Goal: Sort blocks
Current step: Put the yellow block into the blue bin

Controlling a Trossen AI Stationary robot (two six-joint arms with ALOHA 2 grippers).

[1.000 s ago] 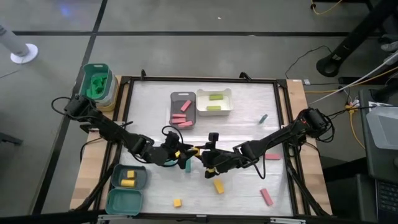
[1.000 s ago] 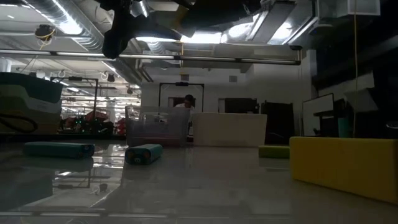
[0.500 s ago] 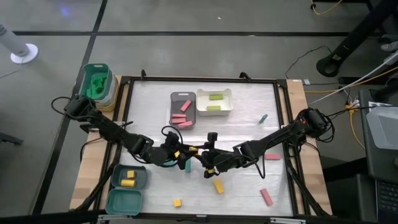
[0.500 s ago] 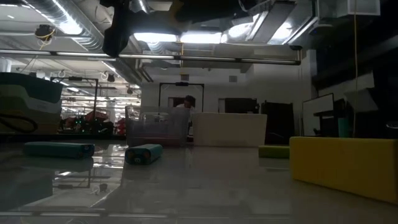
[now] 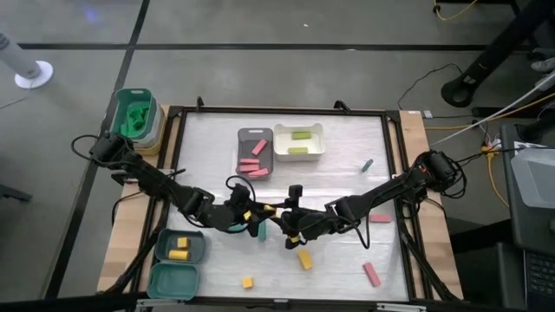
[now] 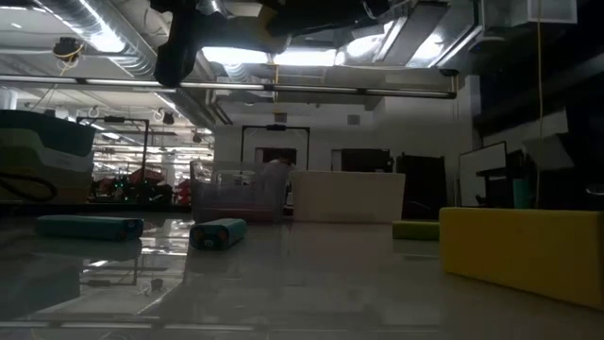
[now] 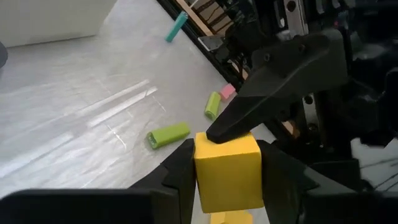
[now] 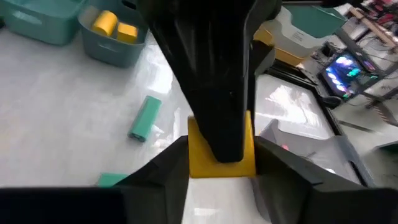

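My two grippers meet over the middle of the desk (image 5: 347, 186), fingertip to fingertip around one yellow cube (image 7: 227, 168). My left gripper (image 7: 227, 177) pinches that cube between its two dark fingers (image 7: 180, 174), one on each side face. My right gripper (image 8: 222, 163) is pressed onto the same cube from the opposite side, its fingers (image 8: 168, 165) squeezing the other pair of faces, so both hold it at once, lifted above the desk surface.

From above, the meeting point sits just toward the front of the grey tray (image 5: 255, 152), which holds pink bars, and the white tray (image 5: 298, 142) beside it, which holds light green bars. A teal bar (image 5: 262, 230) lies on the desk right under my left gripper. A yellow bar (image 5: 304, 258) lies just in front of my right gripper, and a small yellow cube (image 5: 247, 282) rests near the front edge. A pink bar (image 5: 371, 274) lies toward the front right, another pink bar (image 5: 380, 217) beside my right arm, and a teal bar (image 5: 368, 165) farther back right. The teal tray (image 5: 179, 247) at front left holds yellow blocks. Past my left fingers two light green bars (image 7: 169, 135) lie apart on the desk.
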